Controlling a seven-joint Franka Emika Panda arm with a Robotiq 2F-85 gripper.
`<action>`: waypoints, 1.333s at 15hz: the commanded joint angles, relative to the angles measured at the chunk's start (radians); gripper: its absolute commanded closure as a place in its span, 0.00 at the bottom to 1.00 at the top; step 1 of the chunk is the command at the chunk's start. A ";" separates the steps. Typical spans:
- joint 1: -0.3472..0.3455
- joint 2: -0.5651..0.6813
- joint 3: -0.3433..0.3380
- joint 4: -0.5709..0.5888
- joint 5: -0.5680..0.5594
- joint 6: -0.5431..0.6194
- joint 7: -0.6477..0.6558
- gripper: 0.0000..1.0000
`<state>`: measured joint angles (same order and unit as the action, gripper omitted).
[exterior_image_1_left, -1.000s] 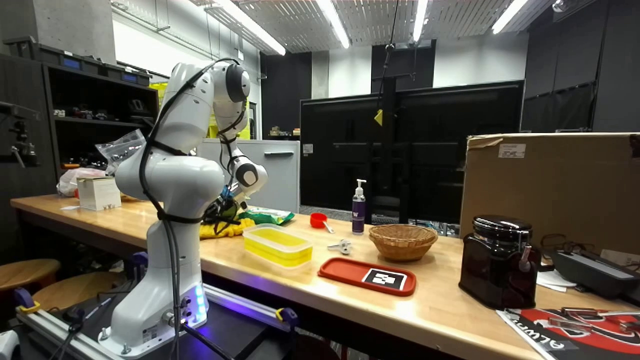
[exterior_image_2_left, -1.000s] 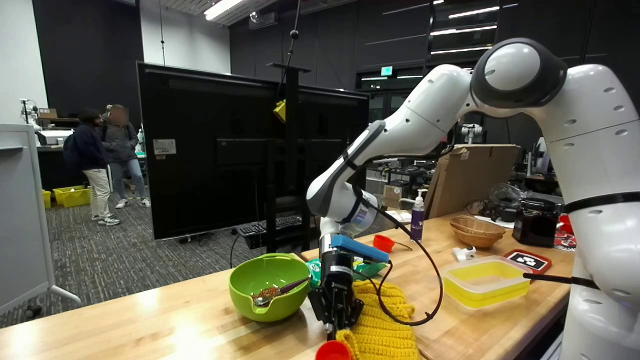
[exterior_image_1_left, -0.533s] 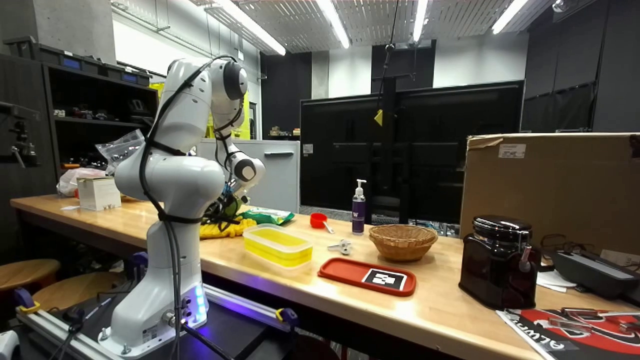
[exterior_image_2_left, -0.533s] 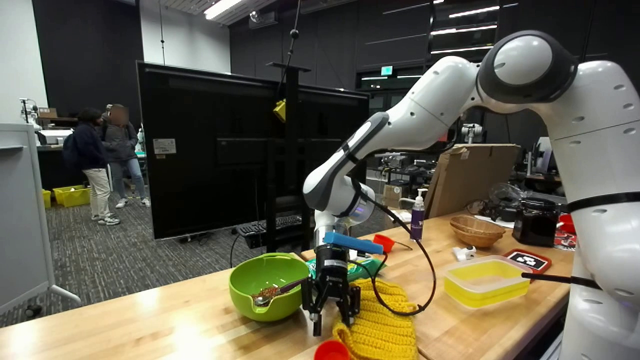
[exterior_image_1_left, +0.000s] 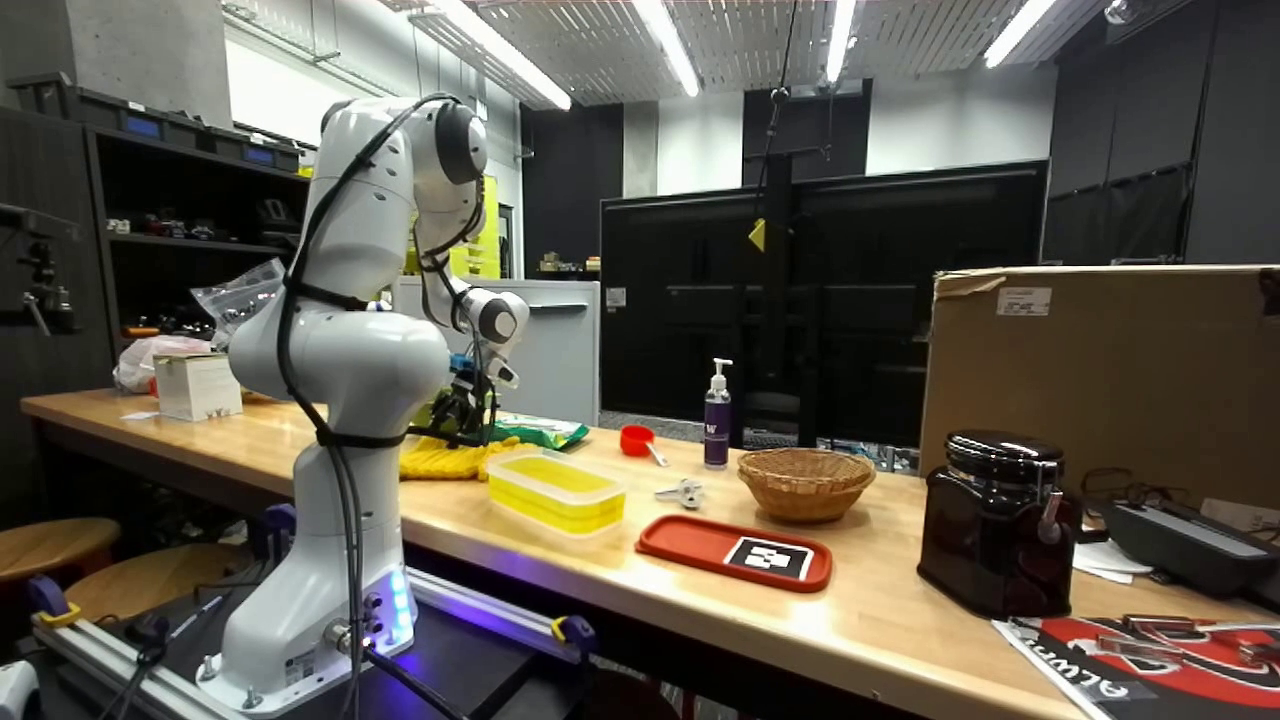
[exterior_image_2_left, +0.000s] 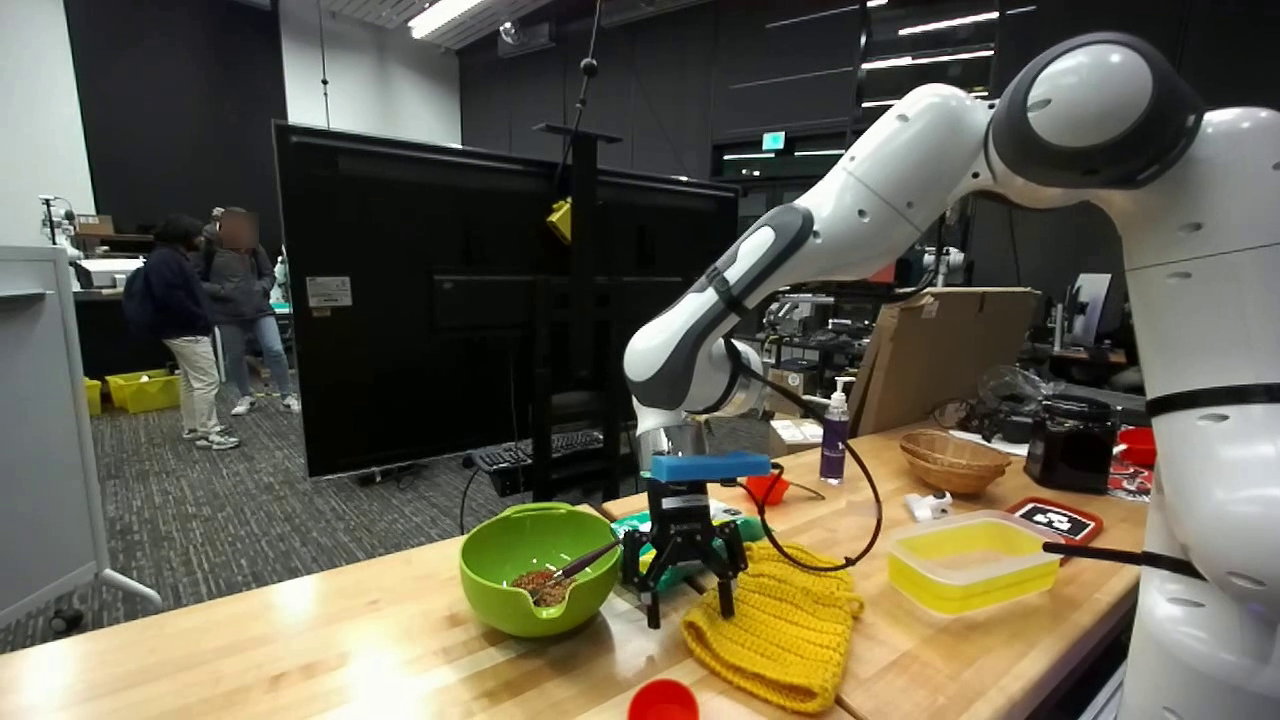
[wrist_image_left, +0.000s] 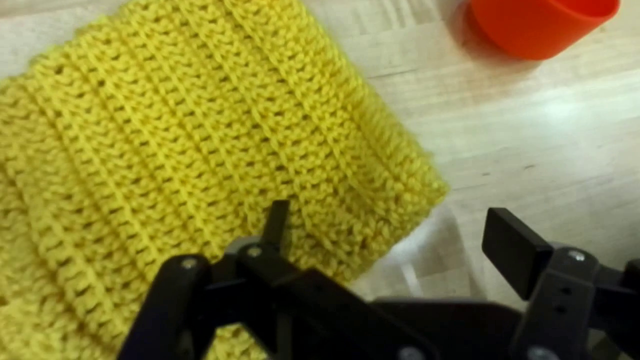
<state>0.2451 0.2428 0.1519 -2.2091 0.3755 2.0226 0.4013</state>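
Yellow knit cloth (exterior_image_2_left: 780, 635) lies on the wooden table (exterior_image_2_left: 300, 640) under my gripper (exterior_image_2_left: 690, 606), fingers (wrist_image_left: 515, 245) spread wide: in wrist view 1's over the cloth, t'other over wood; can't tell if touching. Green bowl (exterior_image_2_left: 500, 605) w/ brown bits (exterior_image_2_left: 548, 590) & a dark handle (exterior_image_2_left: 589, 560) sits just beside me, red cup (exterior_image_2_left: 663, 703) nr cloth's edge, green packet (exterior_image_1_left: 545, 431) nr too

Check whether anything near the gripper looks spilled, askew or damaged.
Nothing looks spilled or damaged: the reddish bits sit inside the green bowl. Only the yellow knitted cloth near the open gripper looks askew, slanted against the wood grain of the table.
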 joint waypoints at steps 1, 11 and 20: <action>0.003 -0.062 -0.012 -0.040 -0.079 0.031 0.105 0.00; -0.009 -0.117 -0.034 -0.075 -0.342 0.069 0.293 0.00; -0.022 -0.257 -0.003 -0.145 -0.330 0.129 0.243 0.00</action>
<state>0.2313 0.0695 0.1304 -2.3003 0.0503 2.1456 0.6564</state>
